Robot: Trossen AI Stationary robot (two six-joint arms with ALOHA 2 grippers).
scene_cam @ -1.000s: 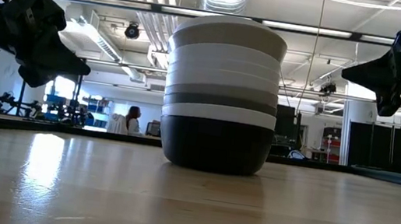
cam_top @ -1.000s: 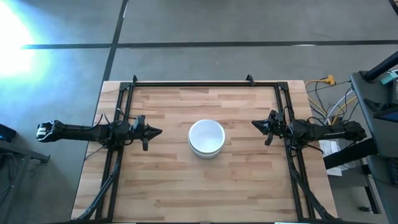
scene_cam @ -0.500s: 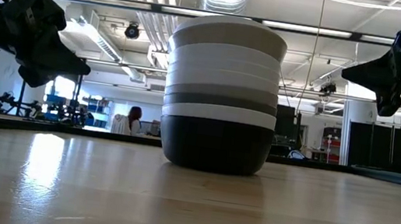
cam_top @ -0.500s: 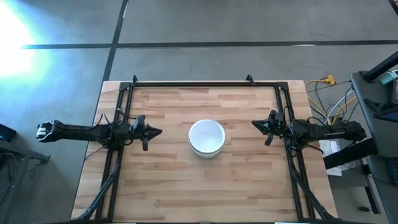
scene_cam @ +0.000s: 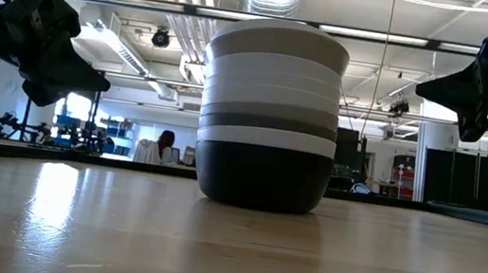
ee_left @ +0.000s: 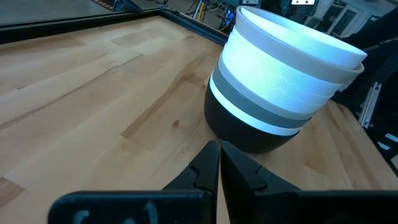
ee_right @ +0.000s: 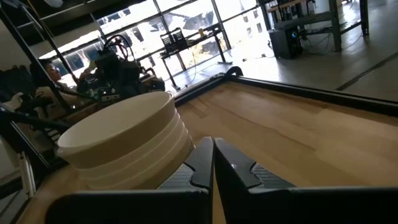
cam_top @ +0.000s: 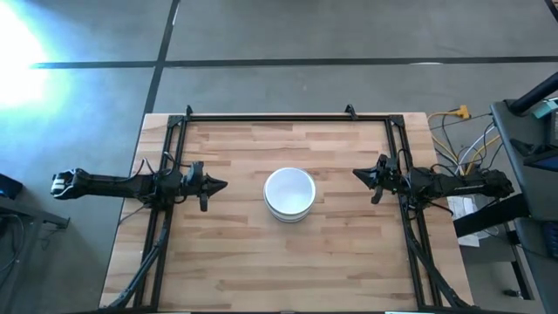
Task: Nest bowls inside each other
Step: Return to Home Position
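Note:
The bowls [cam_top: 289,193] stand nested in one stack at the table's middle, a white bowl on top. In the low view the stack [scene_cam: 270,112] shows a black bowl at the bottom resting on the table, then white and grey rims above. It also shows in the left wrist view [ee_left: 280,81] and the right wrist view [ee_right: 124,140]. My left gripper [cam_top: 225,184] is shut and empty, left of the stack and above the table. My right gripper [cam_top: 355,174] is shut and empty, right of the stack.
A black metal frame [cam_top: 270,116] runs along the table's far edge and down both sides. Cables and equipment [cam_top: 471,139] lie beyond the right edge. A person [scene_cam: 166,145] sits far off in the room behind.

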